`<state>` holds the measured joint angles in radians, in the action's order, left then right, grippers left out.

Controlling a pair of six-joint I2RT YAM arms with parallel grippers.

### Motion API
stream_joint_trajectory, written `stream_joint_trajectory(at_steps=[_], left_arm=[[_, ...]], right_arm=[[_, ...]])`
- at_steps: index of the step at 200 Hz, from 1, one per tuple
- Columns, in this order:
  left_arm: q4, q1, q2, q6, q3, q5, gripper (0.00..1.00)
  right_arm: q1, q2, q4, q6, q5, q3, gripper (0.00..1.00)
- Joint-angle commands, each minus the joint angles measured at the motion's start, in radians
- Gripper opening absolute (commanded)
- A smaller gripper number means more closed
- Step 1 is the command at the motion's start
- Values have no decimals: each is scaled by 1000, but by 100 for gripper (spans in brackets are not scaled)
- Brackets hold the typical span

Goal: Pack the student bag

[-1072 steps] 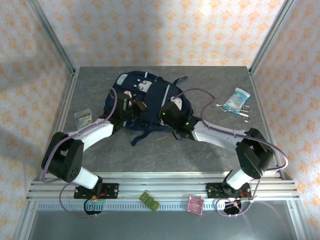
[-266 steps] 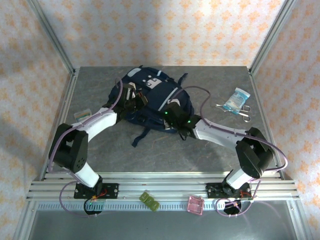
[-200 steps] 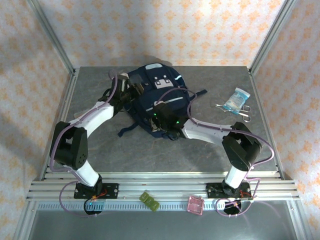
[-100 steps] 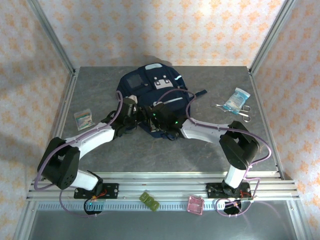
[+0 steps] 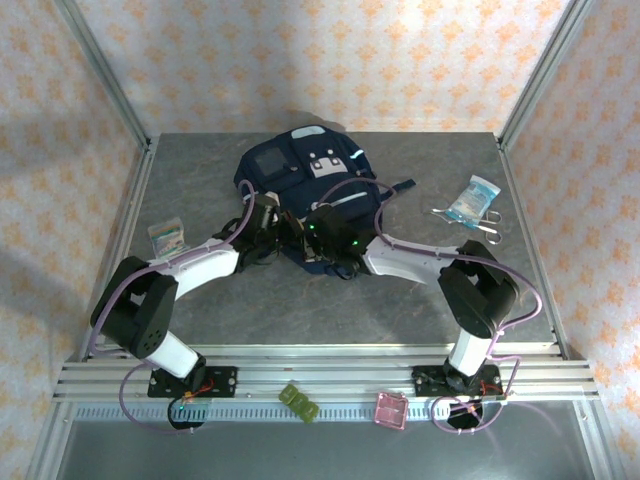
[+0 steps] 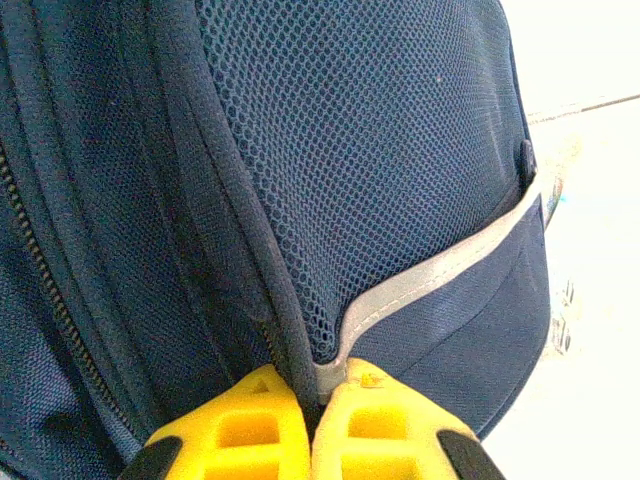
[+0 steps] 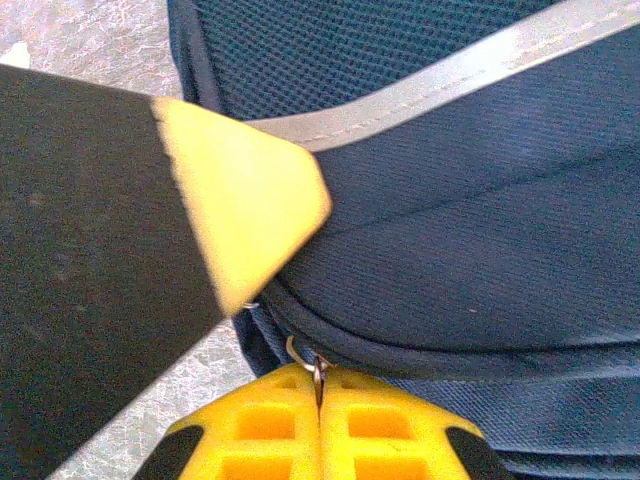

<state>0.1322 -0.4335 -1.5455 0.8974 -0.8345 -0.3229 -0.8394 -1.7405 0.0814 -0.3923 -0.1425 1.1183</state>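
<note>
The left gripper is pinching a seam of the student bag; the right gripper, just beside it, is clamping the zipper pull.

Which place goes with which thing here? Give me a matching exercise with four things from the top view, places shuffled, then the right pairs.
Things
1. student bag
2. scissors
3. small box with coloured contents
4. pink square piece

Places
A. on the metal rail at the near edge
B. left part of the table, apart from the bag
C. middle to far part of the table, both arms reaching to it
D. right part of the table, beside a blue-and-white packet

Pairs: 1-C, 2-D, 3-B, 4-A
</note>
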Motion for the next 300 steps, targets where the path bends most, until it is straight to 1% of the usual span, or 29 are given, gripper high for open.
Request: stream_joint_trajectory(at_steps=[1,26,70,87,102,130,158,182,204,222,227,237,246,269,284,300], left_arm=[[34,39,4,-17,15,28,0],[18,69,37,-33,29,25,0],[-6,112,74,-61,41,25,0],[-9,126,75,-67,36,23,0],[-20,134,72,-80,20,29,0],[-47,169,52,-117,-30,48,0],[-57,231,21,-137,-96,51,0],[-78,280,-11,-153,-178,55,0],[-80,306,-34,-145,-243,25,0],[-106,306,-25,-142,-271,10,28],[-108,305,-15,-134,-264,1,33],[-111,301,12,-132,-238,-10,41],[-116,292,43,-128,-202,-12,44],[-127,249,121,-101,-86,-15,49],[-117,203,154,-51,-10,-27,51],[-87,145,181,7,58,-4,54]], right_arm=[[46,75,30,-14,30,-51,0],[106,126,55,5,68,-120,0],[255,177,57,36,142,-193,0],[271,176,61,45,178,-191,0],[270,176,67,43,167,-186,0],[226,208,78,45,130,-196,0],[130,229,73,24,68,-189,0],[46,181,33,-19,21,-136,0],[15,97,-51,-74,-44,-70,0],[13,18,-90,-106,-95,-8,0],[13,1,-92,-109,-100,7,0],[11,-22,-94,-112,-111,29,0],[12,-31,-100,-111,-119,36,0],[12,-38,-101,-102,-119,40,0],[12,-40,-100,-101,-118,40,0],[11,-41,-104,-102,-118,36,0]])
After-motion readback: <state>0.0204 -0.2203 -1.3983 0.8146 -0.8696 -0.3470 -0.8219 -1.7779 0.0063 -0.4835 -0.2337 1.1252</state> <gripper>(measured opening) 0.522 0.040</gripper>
